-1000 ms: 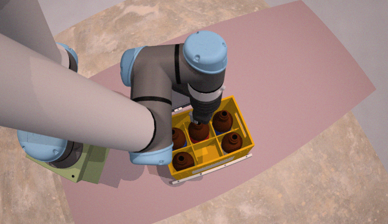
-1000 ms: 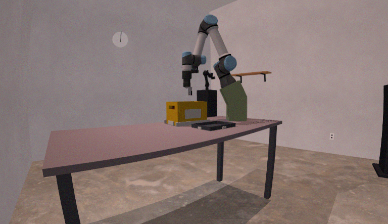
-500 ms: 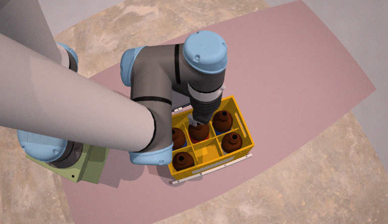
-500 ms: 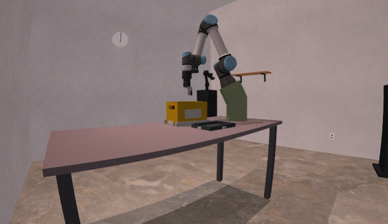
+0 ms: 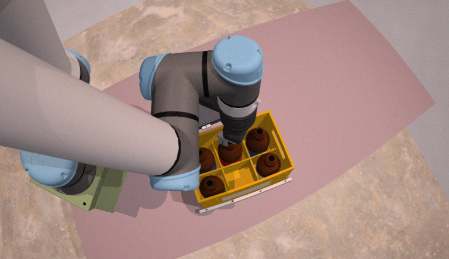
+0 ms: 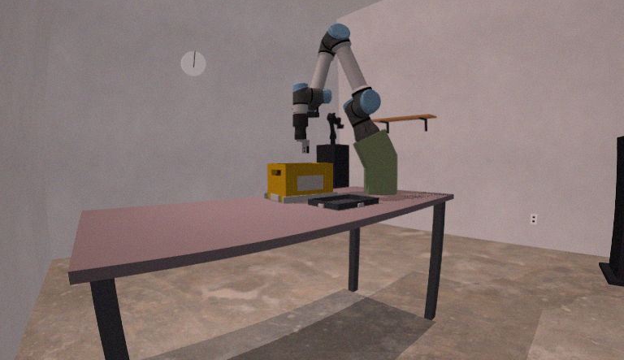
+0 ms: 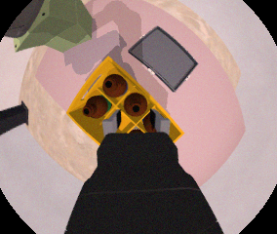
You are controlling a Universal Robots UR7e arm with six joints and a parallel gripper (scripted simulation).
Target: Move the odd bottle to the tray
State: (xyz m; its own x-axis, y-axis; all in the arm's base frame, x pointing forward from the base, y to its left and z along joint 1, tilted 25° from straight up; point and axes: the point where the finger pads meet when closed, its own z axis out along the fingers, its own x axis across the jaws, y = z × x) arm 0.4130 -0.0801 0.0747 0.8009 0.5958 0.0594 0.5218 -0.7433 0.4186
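Note:
A yellow crate [image 5: 243,163] with six compartments stands on the pink table and holds several brown bottles. In the overhead view bottles show at the back right [image 5: 257,139], front right [image 5: 268,164], front left [image 5: 211,185], back left [image 5: 206,159] and back middle [image 5: 230,152]. The front middle compartment [image 5: 238,174] is empty. My gripper [image 5: 228,142] is open and empty, hanging above the back middle bottle, clear of the crate top in the side view [image 6: 303,145]. The dark tray [image 6: 343,201] lies on the table beside the crate; it also shows in the wrist view [image 7: 162,58].
The arm's green base [image 6: 379,162] stands at the table's far end, behind the tray. A black box with a stand [image 6: 332,157] is behind the crate. My own arm hides the tray in the overhead view.

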